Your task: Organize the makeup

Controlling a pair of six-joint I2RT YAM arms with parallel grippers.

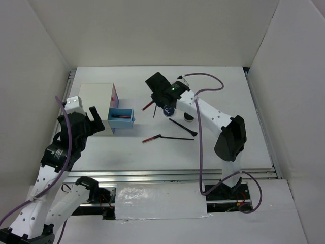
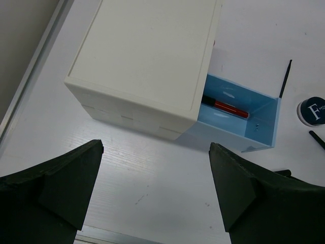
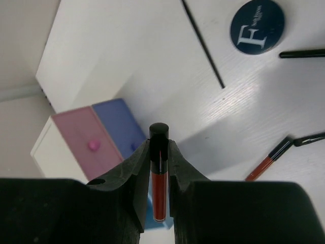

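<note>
Item in hand: one red tube (image 3: 159,188) with a black cap, pinched in the right gripper (image 3: 159,152) and carried clear of the table (image 1: 218,147), out between the compact (image 1: 167,110) and the box (image 1: 94,96). Likely destination: the blue drawer (image 1: 121,118), standing pulled out of the box, with one red-and-black pencil (image 2: 226,105) lying flat inside near the box end. The pink drawer (image 3: 89,145) beside it is shut. Loose stock on the table: the blue-topped compact, a thin stick (image 3: 203,43) just beside it, a black brush (image 1: 183,127) nearer the arm, and a second pencil (image 1: 152,138) lying end to end with a long stick (image 1: 177,138). Handling note: I would bring the tube over the open drawer, turn it to run along the drawer's length, and lower it inside the walls before letting go. It should go next to the pencil rather than across it. A round tube dropped from height would probably roll or bounce out. Tools: the right gripper's jaws are drawn close and clamp the tube's black cap, with the red body poking out free. The left gripper (image 2: 157,188) is spread wide, holds nothing and hangs just off the near side of the box.
</note>
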